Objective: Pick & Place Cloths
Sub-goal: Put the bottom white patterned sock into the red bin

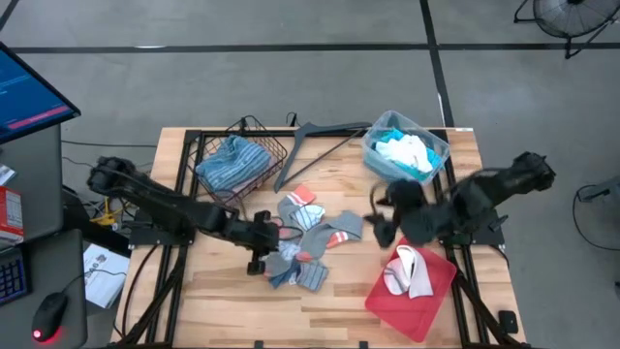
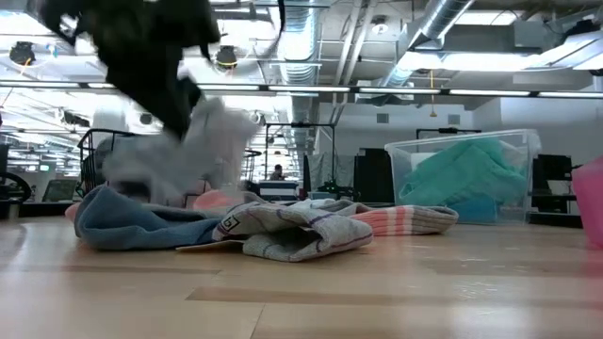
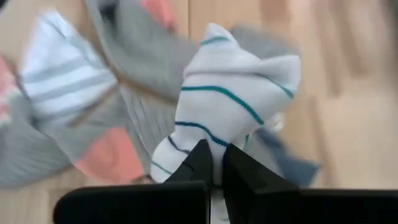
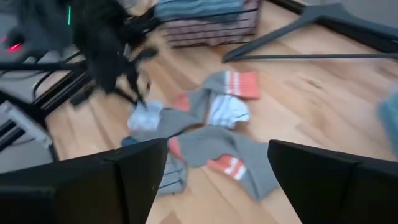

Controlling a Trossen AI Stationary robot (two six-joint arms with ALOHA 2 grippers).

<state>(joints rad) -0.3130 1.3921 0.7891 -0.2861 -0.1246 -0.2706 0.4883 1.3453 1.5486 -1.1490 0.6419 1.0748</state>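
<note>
**Left hand grips one sock; pile remains**

Near the worktop's front edge, a red tray holds a white cloth. At mid-worktop, the left hand is closed on a white striped sock at the edge of the sock pile. The right hand hangs just beside the pile, fingers apart and empty. Toward the back edge, a wire basket and a clear bin already contain cloths. Judgement: partly done; several socks remain unsorted.

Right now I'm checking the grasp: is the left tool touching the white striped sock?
Touching. The left wrist view shows the left tool shut on the white striped sock, fabric pinched between its fingers.
</note>
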